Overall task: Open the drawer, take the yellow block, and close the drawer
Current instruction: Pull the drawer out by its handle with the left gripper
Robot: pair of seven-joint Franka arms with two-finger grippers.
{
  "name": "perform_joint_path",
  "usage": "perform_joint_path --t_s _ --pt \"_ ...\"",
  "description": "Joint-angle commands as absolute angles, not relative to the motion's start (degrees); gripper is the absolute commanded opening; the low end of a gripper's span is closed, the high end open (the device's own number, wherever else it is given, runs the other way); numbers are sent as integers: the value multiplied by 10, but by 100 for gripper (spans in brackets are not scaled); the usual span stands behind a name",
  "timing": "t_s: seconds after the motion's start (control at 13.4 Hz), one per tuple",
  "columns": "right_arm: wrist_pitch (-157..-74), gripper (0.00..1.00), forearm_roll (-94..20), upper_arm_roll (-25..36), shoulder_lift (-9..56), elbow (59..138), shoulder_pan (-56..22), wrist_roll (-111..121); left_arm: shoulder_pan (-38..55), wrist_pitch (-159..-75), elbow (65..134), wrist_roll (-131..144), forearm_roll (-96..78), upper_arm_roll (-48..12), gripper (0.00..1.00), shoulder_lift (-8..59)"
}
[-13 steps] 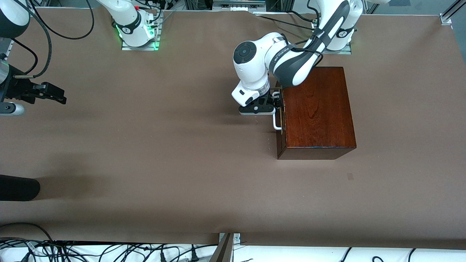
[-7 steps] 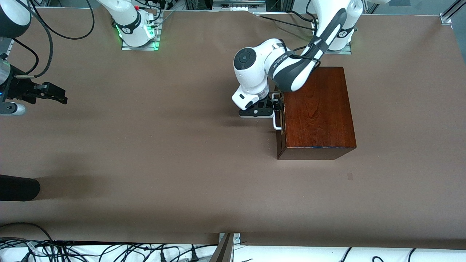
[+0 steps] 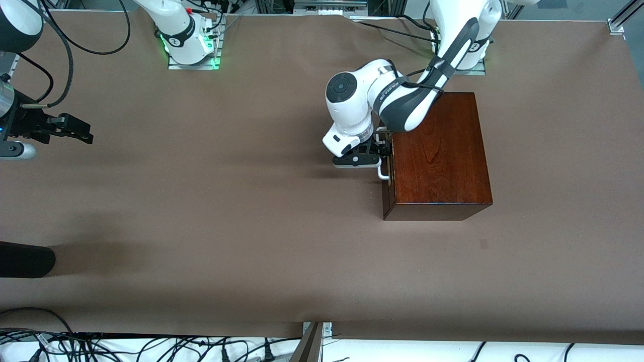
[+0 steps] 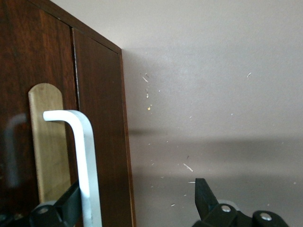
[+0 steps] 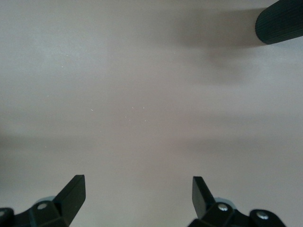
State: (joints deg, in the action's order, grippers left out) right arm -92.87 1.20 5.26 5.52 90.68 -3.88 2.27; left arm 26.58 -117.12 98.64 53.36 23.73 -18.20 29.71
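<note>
I'm at step one: my left gripper (image 3: 385, 146) has its fingers (image 4: 64, 208) spread wide around the white handle (image 4: 85, 161) of the shut drawer (image 3: 386, 173). Next I must pinch the bar and pull; the yellow block is unseen, presumably inside. My right gripper (image 3: 75, 129) waits with fingers wide over the tabletop (image 3: 226, 201).

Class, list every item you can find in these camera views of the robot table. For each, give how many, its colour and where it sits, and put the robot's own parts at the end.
Glossy mahogany-coloured wooden box: one, dark reddish-brown, on the table toward the left arm's end.
Drawer front: one, dark reddish-brown wood, shut, flush with the box.
White U-shaped bar handle: one, white, on the drawer front.
Table cover: one, brown, over the whole table.
Black rounded object: one, black, at the edge of the front view toward the right arm's end; what it is cannot be told.
Yellow block: none visible.
Left gripper: one, black, open, its fingers either side of the handle.
Right gripper: one, black, open, waiting above bare table.
</note>
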Motion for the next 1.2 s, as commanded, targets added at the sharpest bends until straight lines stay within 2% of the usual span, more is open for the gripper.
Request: perform_joint_path --t_s 0.0,0.67,1.12 --pt "-926 100 5 49 57 898 -37 17 280 -1182 982 555 221 -179 100 305" --pt "-926 100 5 49 64 886 -38 18 296 -1211 973 572 195 -178 100 315" --pt "-926 100 6 49 65 886 -37 18 320 -1214 936 586 178 -178 100 334"
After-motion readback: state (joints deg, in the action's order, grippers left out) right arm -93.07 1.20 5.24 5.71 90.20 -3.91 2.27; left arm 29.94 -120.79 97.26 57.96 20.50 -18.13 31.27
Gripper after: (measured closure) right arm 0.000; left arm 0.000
